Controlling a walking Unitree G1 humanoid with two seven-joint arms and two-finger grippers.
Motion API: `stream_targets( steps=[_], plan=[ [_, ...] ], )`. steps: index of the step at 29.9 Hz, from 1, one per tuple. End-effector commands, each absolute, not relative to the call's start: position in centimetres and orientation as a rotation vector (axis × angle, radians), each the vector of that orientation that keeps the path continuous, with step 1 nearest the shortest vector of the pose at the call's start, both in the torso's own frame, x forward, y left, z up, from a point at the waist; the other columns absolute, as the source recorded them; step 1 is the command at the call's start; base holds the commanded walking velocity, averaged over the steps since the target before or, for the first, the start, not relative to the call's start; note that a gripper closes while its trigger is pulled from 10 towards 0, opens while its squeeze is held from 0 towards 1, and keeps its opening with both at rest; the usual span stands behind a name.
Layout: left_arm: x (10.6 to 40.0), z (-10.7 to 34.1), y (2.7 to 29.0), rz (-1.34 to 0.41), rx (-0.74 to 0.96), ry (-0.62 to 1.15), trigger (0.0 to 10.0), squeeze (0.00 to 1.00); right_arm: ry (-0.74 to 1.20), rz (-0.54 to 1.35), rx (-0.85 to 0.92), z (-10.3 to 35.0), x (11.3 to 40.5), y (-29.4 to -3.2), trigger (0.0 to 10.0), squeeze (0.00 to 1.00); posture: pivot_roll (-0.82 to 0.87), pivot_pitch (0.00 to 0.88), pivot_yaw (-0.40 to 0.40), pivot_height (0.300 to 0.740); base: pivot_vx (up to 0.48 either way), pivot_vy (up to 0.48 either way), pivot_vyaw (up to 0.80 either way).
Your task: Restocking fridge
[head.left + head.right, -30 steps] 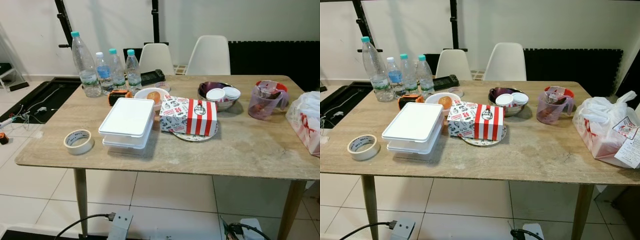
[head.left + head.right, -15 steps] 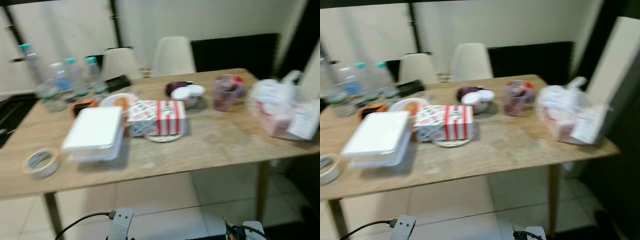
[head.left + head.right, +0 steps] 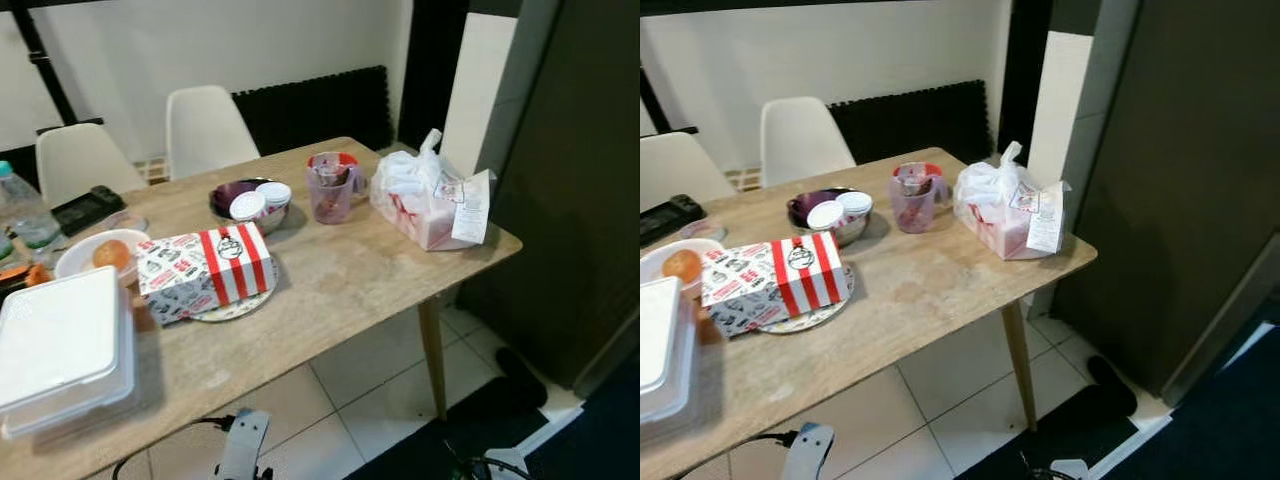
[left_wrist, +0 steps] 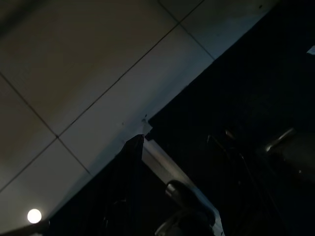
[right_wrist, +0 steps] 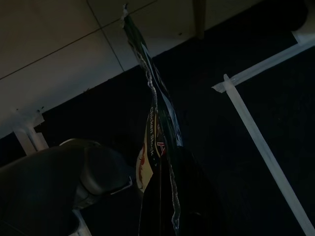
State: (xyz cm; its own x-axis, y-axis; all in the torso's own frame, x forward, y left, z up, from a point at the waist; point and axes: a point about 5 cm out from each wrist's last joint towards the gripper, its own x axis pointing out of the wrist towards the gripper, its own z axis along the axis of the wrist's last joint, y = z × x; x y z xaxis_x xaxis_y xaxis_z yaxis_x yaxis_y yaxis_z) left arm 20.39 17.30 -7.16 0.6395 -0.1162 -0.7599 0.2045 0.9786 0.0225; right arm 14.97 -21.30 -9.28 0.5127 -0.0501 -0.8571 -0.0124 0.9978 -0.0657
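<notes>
Turning right since a second ago: water bottles nearly gone from view, white plastic bag [image 3: 425, 198] and dark fridge [image 3: 1180, 190] now seen. Bag sits on surface [image 3: 340, 290] corner, near fridge. Both arms move with the turn; jaws' state cannot tell. Likely heading toward fridge.

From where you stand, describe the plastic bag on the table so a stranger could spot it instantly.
Start at the wooden table and go to its corner nearest the tall dark cabinet. There sits the plastic bag, beside the pink measuring jug. It is the only soft, crumpled white thing with red print, knotted on top, with a paper receipt hanging from its side.
</notes>
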Motion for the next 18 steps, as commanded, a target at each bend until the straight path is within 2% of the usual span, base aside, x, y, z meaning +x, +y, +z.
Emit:
stream_targets(
  steps=[1, 18],
  plan=[
    [19.82, -7.5, 17.01, -0.195, 0.106, 0.878, 10.0, 0.0, 1.004, -0.024, -0.062, -9.09, 15.34, -21.27, 10.0, 0.0, -0.08, 0.006, 0.037, 0.74, 0.0, 0.0, -0.79],
    [19.66, -7.52, 16.84, -0.207, 0.109, 0.874, 10.0, 0.0, 1.024, -0.016, -0.069, -9.3, 14.82, -21.37, 10.0, 0.0, -0.08, 0.018, 0.031, 0.74, 0.0, 0.0, -0.79]
  ],
)
